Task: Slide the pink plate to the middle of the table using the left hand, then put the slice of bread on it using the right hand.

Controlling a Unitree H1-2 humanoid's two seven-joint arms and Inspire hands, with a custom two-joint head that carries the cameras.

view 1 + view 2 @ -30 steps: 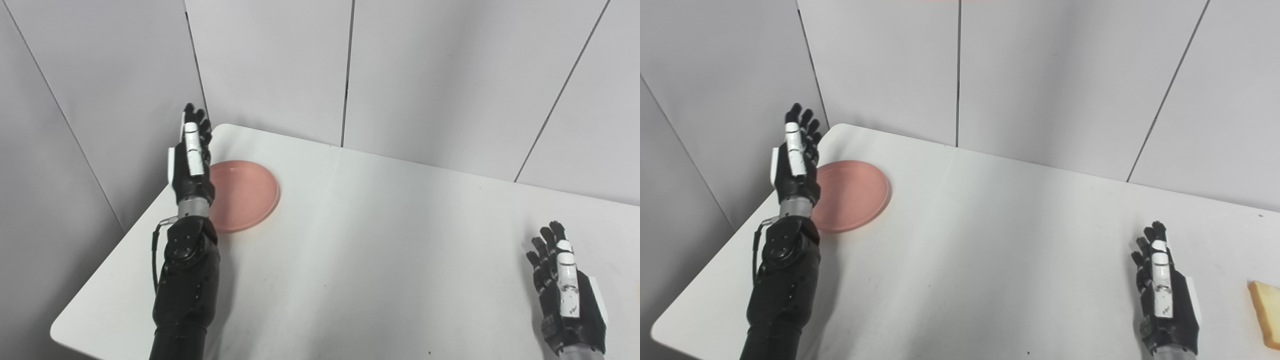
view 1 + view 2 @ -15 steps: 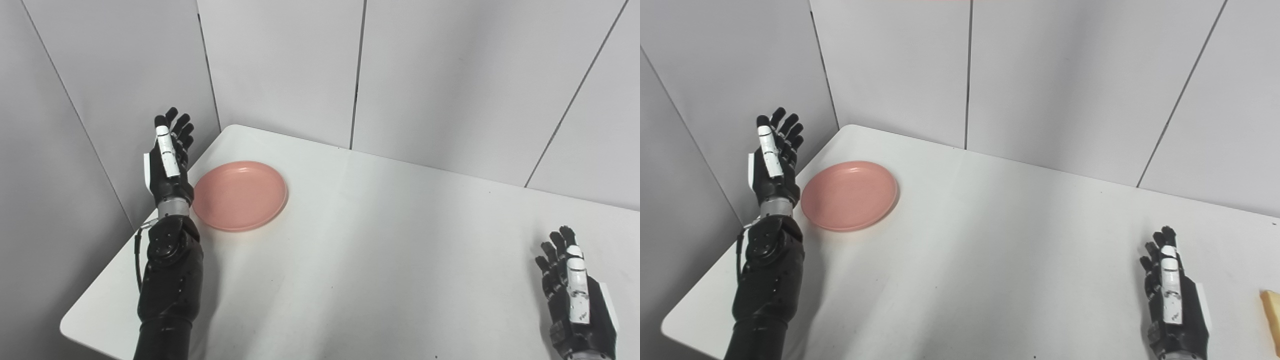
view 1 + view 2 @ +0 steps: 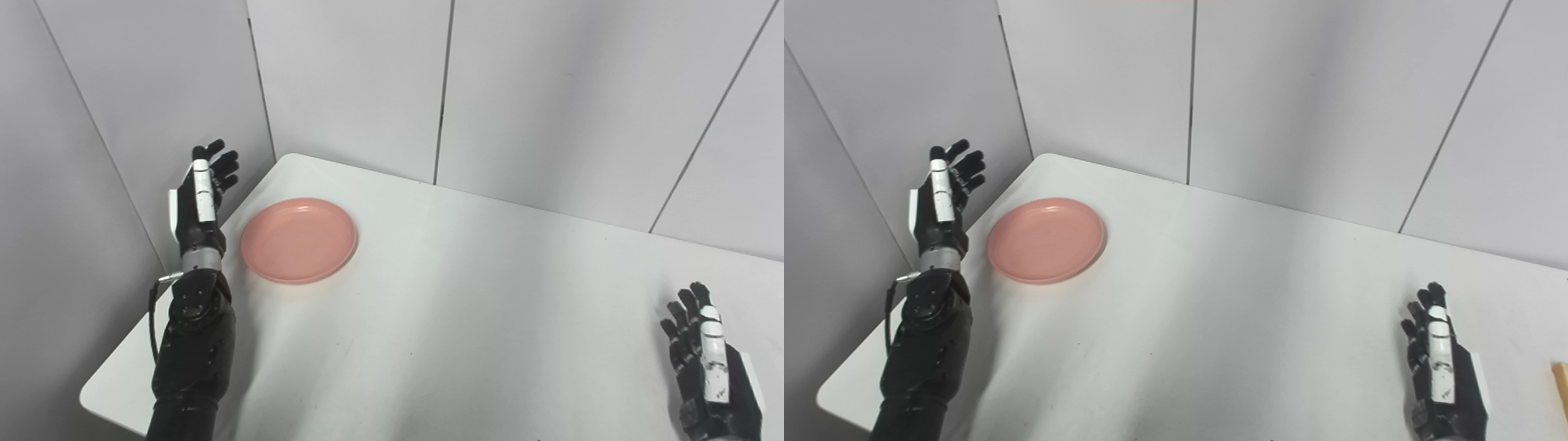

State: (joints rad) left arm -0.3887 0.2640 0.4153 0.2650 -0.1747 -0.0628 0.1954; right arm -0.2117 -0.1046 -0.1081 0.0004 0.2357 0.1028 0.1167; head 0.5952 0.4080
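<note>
A white table [image 3: 465,318] fills the scene, set in a corner of plain grey wall panels [image 3: 349,79], with two black robot arms coming in from the bottom edge. The pink plate [image 3: 299,239] lies flat near the table's far left corner, at about ten o'clock from the table's middle and well apart from it, so by the look of things the slide has not yet been done. The left hand [image 3: 199,202] is raised beside the table's left edge, at about nine o'clock from the plate and just beside it without touching. Its fingers [image 3: 222,165] are spread and pointing upward, palm turned toward the plate, and it grips nothing. The right hand [image 3: 1442,373] is low over the table near the bottom right, at about four o'clock from the table's middle, with its fingers extended and a little apart, also holding nothing. The slice of bread [image 3: 1560,386] shows only as a thin tan sliver cut off by the right edge of the right eye view, at three o'clock from the right hand and near it but apart. The plate is empty. Judging from this layout, both parts of the task are still ahead: first the left hand has to meet the plate's left rim and push it toward the centre, and only then does the bread need lifting onto it.
</note>
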